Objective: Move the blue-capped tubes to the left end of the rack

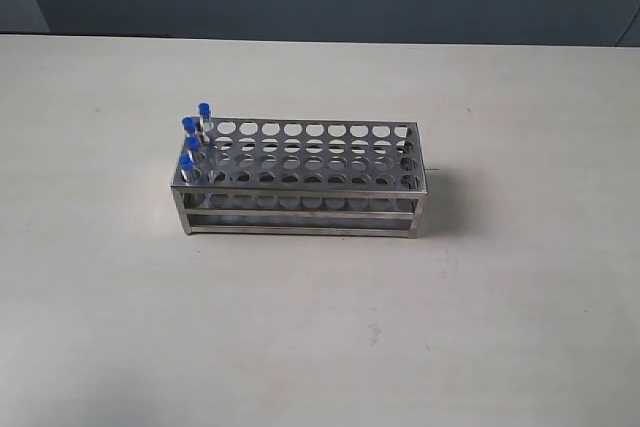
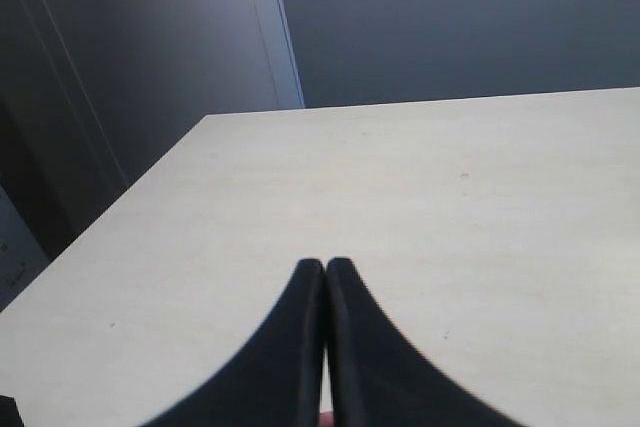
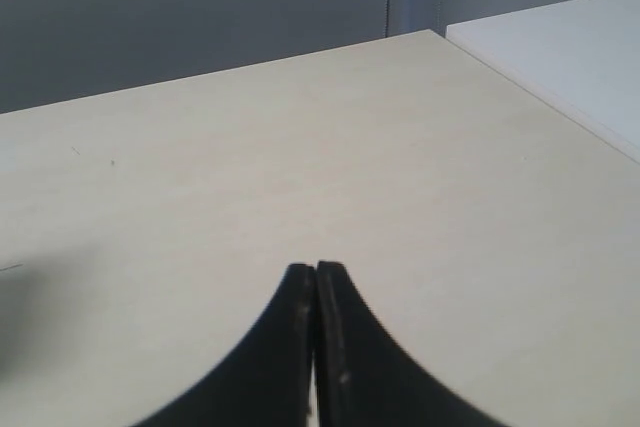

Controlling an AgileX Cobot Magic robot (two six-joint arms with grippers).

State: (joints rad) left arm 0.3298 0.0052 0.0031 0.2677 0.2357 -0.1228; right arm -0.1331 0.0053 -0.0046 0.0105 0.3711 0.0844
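Rack sits about mid-counter, a bit closer to the far edge than the near one, with its long axis parallel to those 2 edges. 4 blue-capped tubes stand upright in the rack end facing the counter's left edge, apparently 1 per row in the end column. All other holes look empty.

Left claw: fingers pressed together, holding nothing, only bare counter ahead of it. Right claw: also together, empty, bare counter ahead.

Neither claw shows in the exterior view and neither wrist view catches the rack, so the exact bearing from claw to tubes can't be told. Tubes are on the left arm's side, so that arm is likely nearer.

Judging by the layout, the task looks done: no tube left to shift.
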